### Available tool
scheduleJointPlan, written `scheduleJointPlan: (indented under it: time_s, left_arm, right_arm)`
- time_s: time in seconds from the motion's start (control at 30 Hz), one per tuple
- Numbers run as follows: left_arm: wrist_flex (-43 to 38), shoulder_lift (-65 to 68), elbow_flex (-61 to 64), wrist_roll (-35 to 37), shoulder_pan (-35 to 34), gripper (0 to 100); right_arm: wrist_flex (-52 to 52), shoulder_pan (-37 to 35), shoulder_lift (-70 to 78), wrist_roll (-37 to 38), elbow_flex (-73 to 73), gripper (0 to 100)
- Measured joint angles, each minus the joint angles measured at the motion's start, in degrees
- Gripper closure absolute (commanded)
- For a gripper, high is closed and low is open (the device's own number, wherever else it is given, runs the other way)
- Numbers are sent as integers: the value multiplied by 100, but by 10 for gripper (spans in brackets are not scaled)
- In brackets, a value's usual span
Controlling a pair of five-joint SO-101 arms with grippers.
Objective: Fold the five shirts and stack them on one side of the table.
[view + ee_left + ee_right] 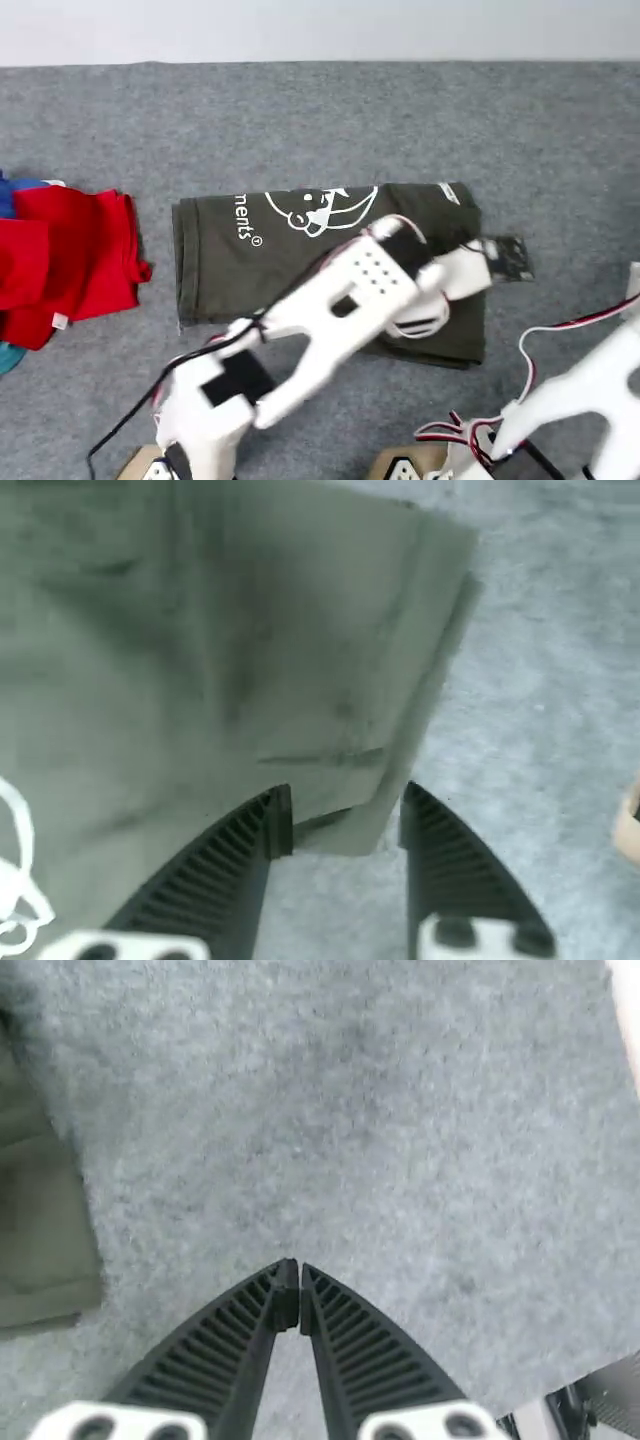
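The dark green shirt lies folded in the middle of the grey surface, well apart from the pile of red shirts at one side. The left tool is spread, with a corner of the shirt's edge between its fingers. The right tool is pressed together over bare surface and holds nothing. The risk, I think, is that the left tool catches only the upper layers at this corner. Then the fold would open when the shirt is lifted, or the shirt would drag crooked.

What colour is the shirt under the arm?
Dark olive green shirt with white print, clearest in the high view.
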Motion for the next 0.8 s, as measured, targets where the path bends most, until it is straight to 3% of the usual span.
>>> scheduleJointPlan:
  time_s: [0.23,0.37,0.8]
  left_arm:
    - [976,1495,-1890,0,123,787]
    - [1108,2163,-2699,0,123,787]
    - [1134,2541,-3007,0,264,787]
  right_arm:
    - [273,9,-9,-26,0,989]
    - [396,26,-9,-26,0,989]
    - [404,26,-9,-26,0,989]
